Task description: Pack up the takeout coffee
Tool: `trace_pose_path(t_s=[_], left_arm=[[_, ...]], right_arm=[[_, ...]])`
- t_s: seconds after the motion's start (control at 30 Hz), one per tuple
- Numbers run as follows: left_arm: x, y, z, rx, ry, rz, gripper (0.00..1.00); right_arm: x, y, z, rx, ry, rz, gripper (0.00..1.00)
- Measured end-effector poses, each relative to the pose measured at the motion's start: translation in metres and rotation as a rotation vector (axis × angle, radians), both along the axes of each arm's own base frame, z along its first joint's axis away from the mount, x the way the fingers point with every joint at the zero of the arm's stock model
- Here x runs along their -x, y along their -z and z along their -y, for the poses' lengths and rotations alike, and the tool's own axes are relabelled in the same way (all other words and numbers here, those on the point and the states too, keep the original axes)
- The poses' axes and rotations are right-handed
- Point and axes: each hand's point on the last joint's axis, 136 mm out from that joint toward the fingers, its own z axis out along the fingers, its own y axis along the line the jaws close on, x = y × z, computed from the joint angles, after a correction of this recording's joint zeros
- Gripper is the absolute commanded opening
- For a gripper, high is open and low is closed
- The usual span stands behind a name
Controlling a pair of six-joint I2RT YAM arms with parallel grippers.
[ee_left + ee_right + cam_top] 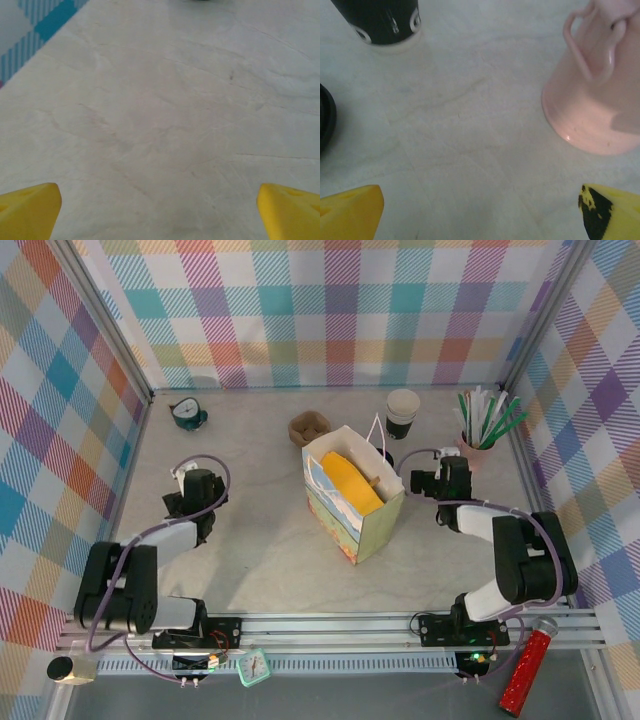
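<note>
Takeout coffee (pixel 325 117) upright just left of right tool (pixel 480 214), far nearer it than left tool (pixel 160 212); both tools gaped empty.

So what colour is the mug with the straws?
The mug is pink, clearest from the right wrist.

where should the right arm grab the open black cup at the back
Take the open black cup around its black wall, below the cream rim, coming in level from the near side with the right gripper. It stands upright and round, with bare table in front; the pink mug stands to its right.
</note>
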Motion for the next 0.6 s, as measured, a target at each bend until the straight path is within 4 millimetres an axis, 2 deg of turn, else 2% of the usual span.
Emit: trace_pose_path(t_s=[0.13, 0.27, 0.4, 0.6], left_arm=[[-0.016, 0.006, 0.009, 0.025, 0.068, 0.068, 1.00], [-0.029, 0.006, 0.024, 0.040, 0.163, 0.133, 1.00], [-0.031, 0.014, 0.033, 0.047, 0.220, 0.144, 1.00], [-0.037, 0.004, 0.038, 0.040, 0.247, 0.186, 1.00]], right_arm=[[0.003, -0.003, 0.007, -0.031, -0.008, 0.086, 0.99], [0.013, 0.009, 0.012, -0.045, -0.011, 0.107, 0.99], [0.008, 0.002, 0.009, -0.062, -0.032, 0.136, 0.99], [0.004, -0.004, 0.005, -0.075, -0.052, 0.160, 0.99]])
